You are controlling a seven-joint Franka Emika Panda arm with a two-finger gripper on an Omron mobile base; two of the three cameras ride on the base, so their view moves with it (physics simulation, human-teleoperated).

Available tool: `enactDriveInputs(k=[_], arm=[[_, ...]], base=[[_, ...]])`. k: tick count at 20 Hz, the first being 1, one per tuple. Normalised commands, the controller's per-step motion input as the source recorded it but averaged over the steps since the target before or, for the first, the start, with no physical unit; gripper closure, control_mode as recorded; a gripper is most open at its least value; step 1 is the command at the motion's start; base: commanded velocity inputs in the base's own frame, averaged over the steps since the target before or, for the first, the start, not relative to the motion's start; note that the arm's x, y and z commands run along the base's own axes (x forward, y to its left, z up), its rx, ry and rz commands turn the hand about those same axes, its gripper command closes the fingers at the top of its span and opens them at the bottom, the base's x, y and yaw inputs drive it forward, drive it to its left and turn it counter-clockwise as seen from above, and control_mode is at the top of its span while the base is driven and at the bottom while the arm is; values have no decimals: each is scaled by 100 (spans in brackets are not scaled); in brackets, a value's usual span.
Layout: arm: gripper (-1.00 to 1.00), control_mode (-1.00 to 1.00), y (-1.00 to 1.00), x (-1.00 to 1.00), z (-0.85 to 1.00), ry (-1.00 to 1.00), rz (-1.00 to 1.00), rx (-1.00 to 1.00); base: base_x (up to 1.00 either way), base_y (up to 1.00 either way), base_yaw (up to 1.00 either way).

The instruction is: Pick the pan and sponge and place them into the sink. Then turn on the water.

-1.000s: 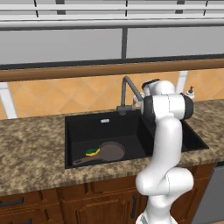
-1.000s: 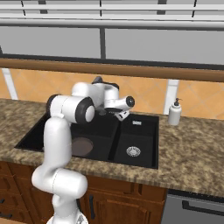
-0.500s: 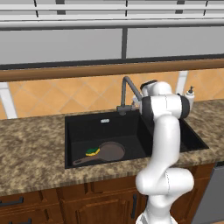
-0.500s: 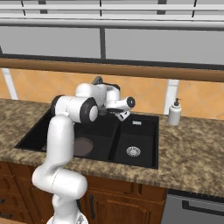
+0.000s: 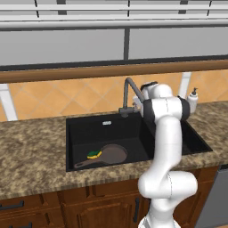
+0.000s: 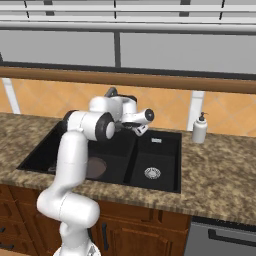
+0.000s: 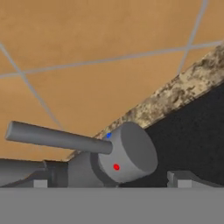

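The dark brown pan [image 5: 110, 154] lies in the left basin of the black sink [image 5: 84, 129], its handle pointing front-left. The yellow-and-green sponge [image 5: 94, 154] rests on the pan where the handle begins. My gripper [image 6: 139, 130] is held at the base of the dark grey faucet [image 5: 129, 90], at the back of the sink [image 6: 161, 149]. In the hand view my gripper [image 7: 109, 182] is open, its fingertips [image 7: 40, 182] on either side of the faucet's round knob [image 7: 129, 153] and straight lever [image 7: 54, 137]. No water stream is visible.
A white soap dispenser [image 5: 192, 99] [image 6: 199, 129] stands on the granite counter [image 5: 31, 156] right of the sink. The right basin has a silver drain [image 6: 152, 173]. Orange tiled wall [image 7: 87, 52] rises close behind the faucet.
My arm has shifted only slightly by the faucet. The pan and sponge have stayed in the left basin.
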Motion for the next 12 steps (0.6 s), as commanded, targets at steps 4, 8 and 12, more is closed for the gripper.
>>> enactDriveInputs(k=[4, 8, 12], arm=[[-100, -100, 0, 27, -10, 0, 0, 0], [-100, -100, 0, 23, -12, 0, 0, 0], [-100, -100, 0, 20, -14, 0, 0, 0]], base=[[0, 0, 0], [0, 0, 0], [0, 0, 0]])
